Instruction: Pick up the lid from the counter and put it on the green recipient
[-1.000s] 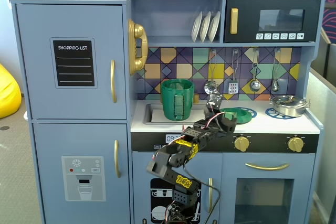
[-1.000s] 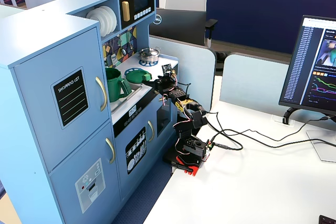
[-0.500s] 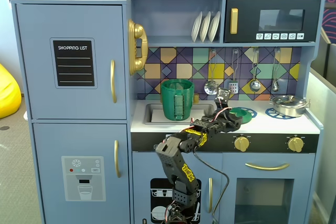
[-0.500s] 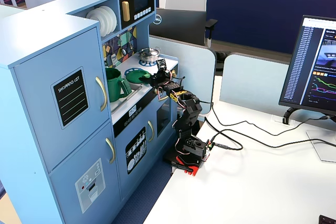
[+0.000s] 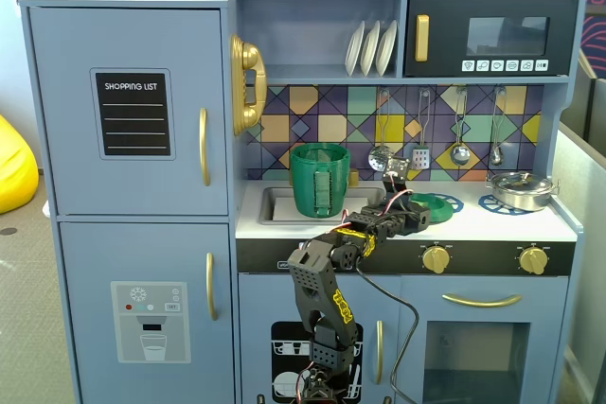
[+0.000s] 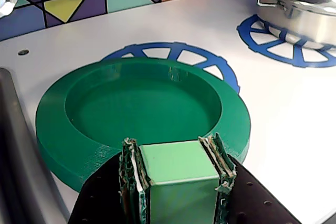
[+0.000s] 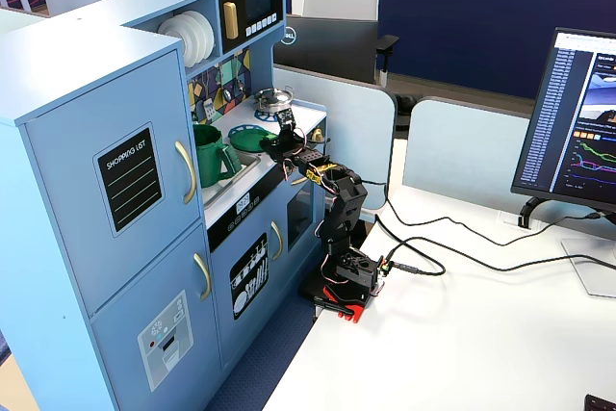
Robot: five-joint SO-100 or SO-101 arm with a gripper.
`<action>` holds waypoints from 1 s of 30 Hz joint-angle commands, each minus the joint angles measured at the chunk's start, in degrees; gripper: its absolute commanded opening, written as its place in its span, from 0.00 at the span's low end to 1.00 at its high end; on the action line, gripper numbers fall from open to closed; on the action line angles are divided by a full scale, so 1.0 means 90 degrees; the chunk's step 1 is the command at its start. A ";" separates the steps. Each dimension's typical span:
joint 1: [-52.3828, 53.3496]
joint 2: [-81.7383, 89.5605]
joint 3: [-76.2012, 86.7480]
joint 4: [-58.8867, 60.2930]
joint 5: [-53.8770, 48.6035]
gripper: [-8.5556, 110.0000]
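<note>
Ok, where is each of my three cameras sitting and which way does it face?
A fixed view: straight in front of the toy kitchen, showing the whole arm reaching up to the counter.
Wrist view: just above the counter, facing the backsplash; the gripper is over the lid.
A fixed view: front-left corner, angled along the kitchen, whole arm visible.
Both fixed views share the green recipient.

Frontal; close wrist; high oblique side

The arm [image 5: 327, 295] rises from its base, bends at the elbow and reaches forward and to the right in a fixed view. In the wrist view the gripper [image 6: 177, 153] is low and near, its jaws clamped on a light green block.
</note>
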 commanded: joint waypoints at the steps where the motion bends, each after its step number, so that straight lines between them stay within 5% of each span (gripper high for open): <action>1: -0.0146 0.0625 -0.1104 0.0420 0.0068 0.07; 15: -0.1533 0.1504 -0.3877 0.3262 -0.0039 0.07; 30: -0.3047 0.1289 -0.4131 0.3662 -0.0166 0.07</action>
